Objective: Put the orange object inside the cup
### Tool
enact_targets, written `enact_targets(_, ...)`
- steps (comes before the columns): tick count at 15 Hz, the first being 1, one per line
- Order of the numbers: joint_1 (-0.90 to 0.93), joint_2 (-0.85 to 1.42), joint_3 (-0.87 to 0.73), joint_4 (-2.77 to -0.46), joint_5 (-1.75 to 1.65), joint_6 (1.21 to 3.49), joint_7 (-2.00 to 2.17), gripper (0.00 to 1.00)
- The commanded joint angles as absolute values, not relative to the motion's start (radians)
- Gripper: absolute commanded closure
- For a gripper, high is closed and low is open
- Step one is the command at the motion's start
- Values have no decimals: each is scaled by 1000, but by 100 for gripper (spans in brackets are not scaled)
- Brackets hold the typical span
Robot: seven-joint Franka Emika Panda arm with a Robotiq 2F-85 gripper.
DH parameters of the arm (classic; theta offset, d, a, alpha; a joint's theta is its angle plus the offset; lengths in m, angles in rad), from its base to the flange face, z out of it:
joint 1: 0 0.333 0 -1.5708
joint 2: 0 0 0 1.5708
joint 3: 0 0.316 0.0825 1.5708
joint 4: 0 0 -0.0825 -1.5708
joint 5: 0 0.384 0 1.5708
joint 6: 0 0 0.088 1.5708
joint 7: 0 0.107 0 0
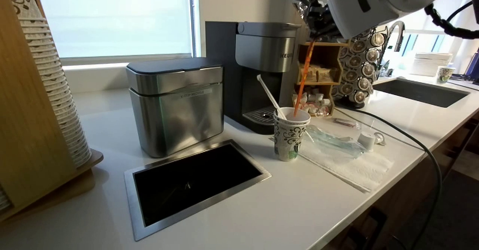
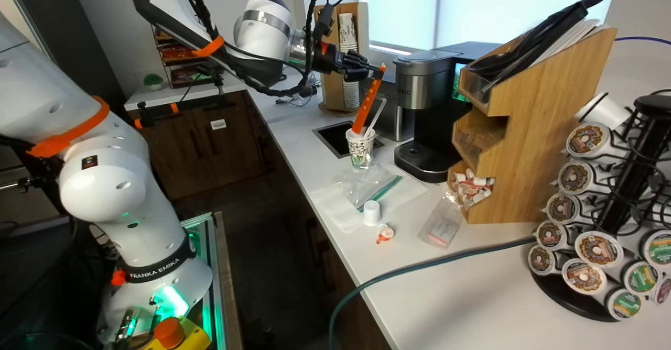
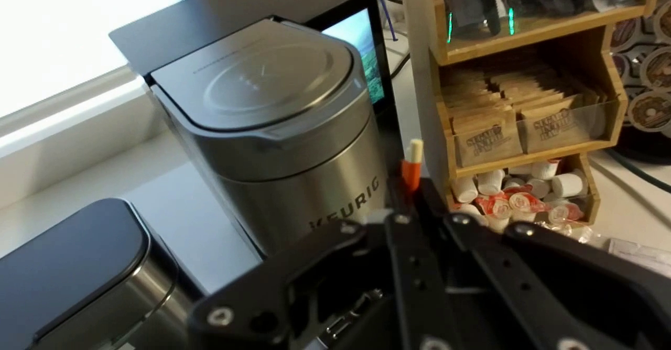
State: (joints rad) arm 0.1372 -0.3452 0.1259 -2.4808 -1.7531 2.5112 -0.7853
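The orange object is a slim bright orange stick, slightly tilted, and it shows in both exterior views. The cup is white with a grey printed pattern, upright on the counter, with a doubled rim; it also shows in an exterior view. The stick's lower end is inside the cup's mouth; how deep is hidden by the wall. My gripper is shut on the stick's upper end, well above the cup. In the wrist view the pale tip of the orange object sticks out between the fingertips; the cup is out of view.
A white stirrer stick leans in the cup. A Keurig coffee machine and steel canister stand behind. A framed counter opening lies beside the cup. A napkin with a plastic bag and wooden organiser are nearby.
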Motion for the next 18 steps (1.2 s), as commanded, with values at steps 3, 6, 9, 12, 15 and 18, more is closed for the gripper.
enact_targets(3, 154, -282, 140, -2460, -1821, 2492, -742, 98)
enact_targets(6, 156, -268, 148, -2455, -1865, 2486, -737, 98)
enact_targets(9, 155, -261, 155, -2453, -1900, 2474, -741, 98)
enact_targets(12, 158, -252, 161, -2455, -1931, 2469, -726, 98)
enact_targets(15, 163, -239, 170, -2460, -1940, 2467, -728, 98)
enact_targets(18, 166, -232, 177, -2472, -1930, 2459, -738, 98)
